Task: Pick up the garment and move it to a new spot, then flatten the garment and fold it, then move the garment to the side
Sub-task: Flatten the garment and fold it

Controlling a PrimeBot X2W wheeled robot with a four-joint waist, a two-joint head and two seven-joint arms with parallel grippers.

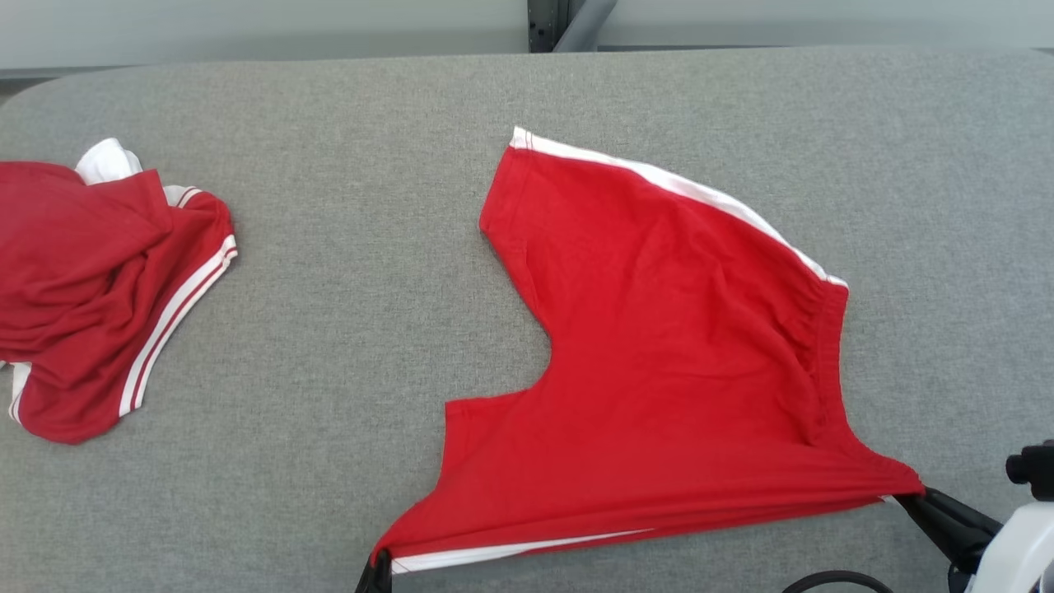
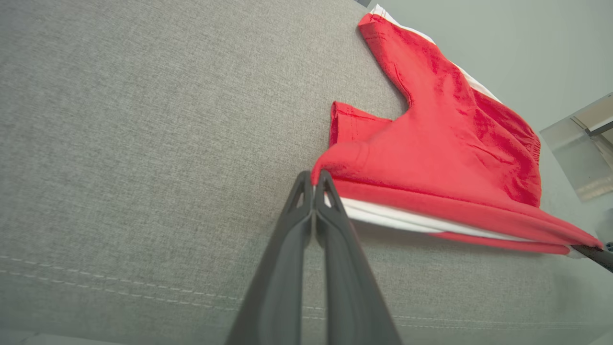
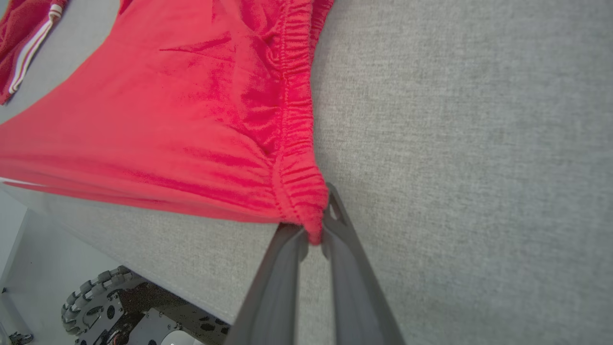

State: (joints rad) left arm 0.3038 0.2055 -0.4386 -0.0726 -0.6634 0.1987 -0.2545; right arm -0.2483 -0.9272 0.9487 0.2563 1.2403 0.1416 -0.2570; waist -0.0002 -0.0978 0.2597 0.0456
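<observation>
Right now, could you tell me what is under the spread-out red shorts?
The grey table shows beneath the lifted near edge of the red shorts, stretched between the left gripper and right gripper. Whatever the flat part covers is hidden.

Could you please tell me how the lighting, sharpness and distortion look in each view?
Head view: soft, even light, no glare, red shorts sharp. Left wrist view: wide-angle bend tilts the grey table; a faint shadow lies under the fabric pinched by the left gripper. Right wrist view: waistband crisp, right gripper softer toward the bottom edge.
</observation>
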